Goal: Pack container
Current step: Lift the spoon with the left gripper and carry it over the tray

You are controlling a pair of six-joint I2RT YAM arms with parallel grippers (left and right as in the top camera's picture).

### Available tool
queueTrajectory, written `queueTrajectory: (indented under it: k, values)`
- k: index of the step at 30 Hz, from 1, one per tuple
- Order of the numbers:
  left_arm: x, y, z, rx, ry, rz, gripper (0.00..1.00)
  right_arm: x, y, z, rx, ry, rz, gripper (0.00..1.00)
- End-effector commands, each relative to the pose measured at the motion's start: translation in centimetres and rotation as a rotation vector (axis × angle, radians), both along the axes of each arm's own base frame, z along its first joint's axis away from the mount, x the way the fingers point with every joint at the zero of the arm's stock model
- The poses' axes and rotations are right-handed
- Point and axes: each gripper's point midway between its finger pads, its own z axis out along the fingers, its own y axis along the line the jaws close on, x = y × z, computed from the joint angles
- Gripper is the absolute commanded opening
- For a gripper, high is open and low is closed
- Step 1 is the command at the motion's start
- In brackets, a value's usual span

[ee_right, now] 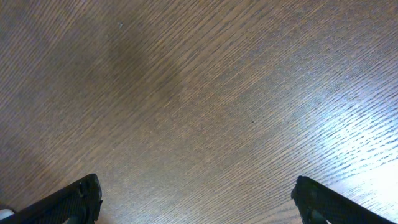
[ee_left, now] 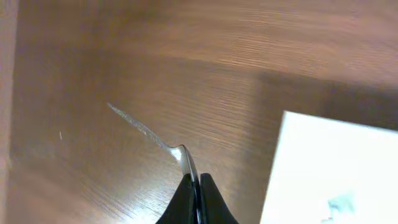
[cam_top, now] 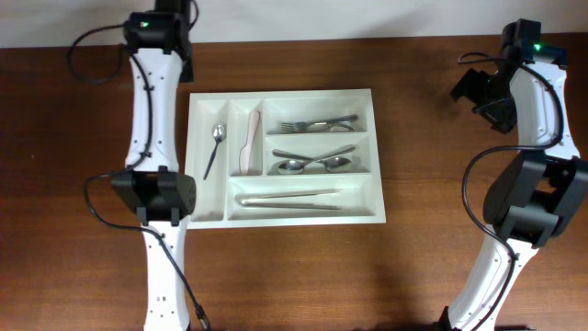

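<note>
Left wrist view, bottom centre: the left gripper (ee_left: 195,184) has its two dark fingers pressed together on the end of a thin metal utensil (ee_left: 143,129). The utensil slants away toward the upper left over the brown wooden table (ee_left: 261,43). Whether it is a spoon or a fork, and whether it touches the wood, cannot be told. At the lower right of this view is a blurred corner of the white tray (ee_left: 329,162), apart from the utensil.

Right wrist view: the right gripper (ee_right: 196,186) has its fingers spread wide, one in each bottom corner of the frame. Only bare wood lies between them.

Overhead view: the tray sits in the middle of the frame.
- The long compartment nearest the bottom of the frame holds two long silver pieces (cam_top: 287,199).
- Above it, on the right, lie spoons (cam_top: 314,164).
- Above those, forks (cam_top: 320,123).
- Two narrow upright compartments fill the tray's left side. One holds a small spoon (cam_top: 215,147), the other a pale flat utensil (cam_top: 250,145).

The left arm (cam_top: 145,110) runs just beside the tray's left edge. The right arm (cam_top: 544,101) stands well apart at the right edge of the frame.
</note>
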Motion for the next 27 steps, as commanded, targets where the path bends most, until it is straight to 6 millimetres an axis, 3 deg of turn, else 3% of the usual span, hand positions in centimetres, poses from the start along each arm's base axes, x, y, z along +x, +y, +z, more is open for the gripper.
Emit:
queueTrajectory:
  k: [1,8,12,18,23,27]
  values:
    - [-0.2,-4.3,1.8,0.008,0.054,-0.319,0.02,0.4,-0.2,1.1,-0.006,-0.032,0.004,0.99]
    - [-2.2,-9.0,0.6,-0.01,0.209,-0.707,0.02,0.4,-0.2,1.1,-0.006,-0.032,0.005,0.99]
    - [-3.5,-9.8,0.0,-0.061,0.277,-0.862,0.02,0.4,-0.2,1.1,-0.006,-0.032,0.004,0.99]
    - [-3.7,-11.0,0.0,-0.099,0.276,-1.068,0.02,0.4,-0.2,1.1,-0.006,-0.032,0.004,0.99]
    - [-4.1,-13.1,0.2,-0.158,0.239,-1.267,0.02,0.4,-0.2,1.1,-0.006,-0.032,0.005,0.99]
    - [-4.2,-13.7,0.3,-0.175,0.223,-1.321,0.02,0.4,-0.2,1.1,-0.006,-0.032,0.004,0.99]
